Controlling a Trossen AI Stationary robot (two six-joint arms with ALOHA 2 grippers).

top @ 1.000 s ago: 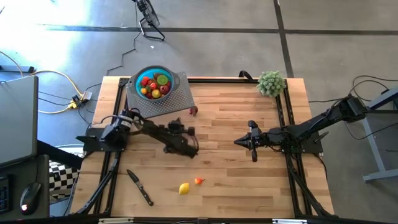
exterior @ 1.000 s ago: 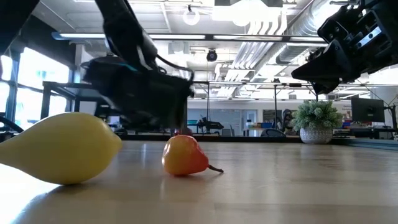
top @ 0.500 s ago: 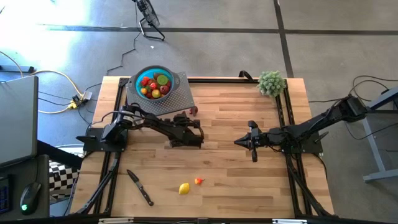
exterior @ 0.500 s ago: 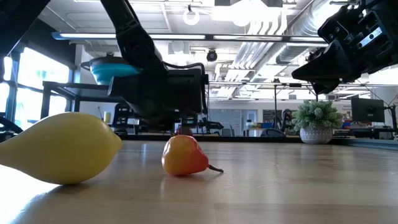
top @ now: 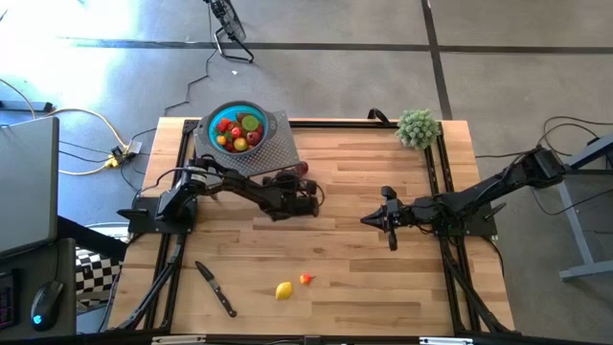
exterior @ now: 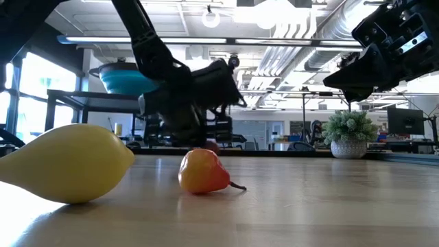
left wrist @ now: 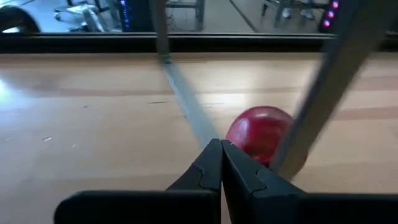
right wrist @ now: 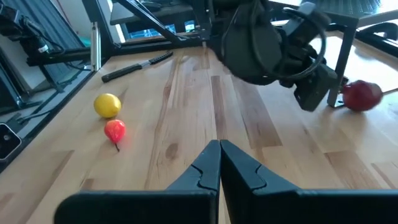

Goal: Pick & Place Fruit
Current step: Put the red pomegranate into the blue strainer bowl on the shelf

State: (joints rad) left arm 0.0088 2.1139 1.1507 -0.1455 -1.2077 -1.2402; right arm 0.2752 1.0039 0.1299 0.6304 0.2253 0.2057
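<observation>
Left hand (left wrist: pixel 221 163) pinched closed and empty, just beside the small round red toy fruit (left wrist: pixel 266 140) lying on the wooden bench (top: pixel 364 172) near the teal bowl (top: pixel 237 127)

Risk: closed fingers may nudge it rolling away

Right hand (top: pixel 368 218) closed, idle, well apart from the bowl

No legible writing

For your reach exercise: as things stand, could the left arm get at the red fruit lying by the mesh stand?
Probably yes. The left gripper, shut, points at the red fruit close ahead, on bare wood. One thin leg of the stand crosses beside it; the gripper must open first.
</observation>
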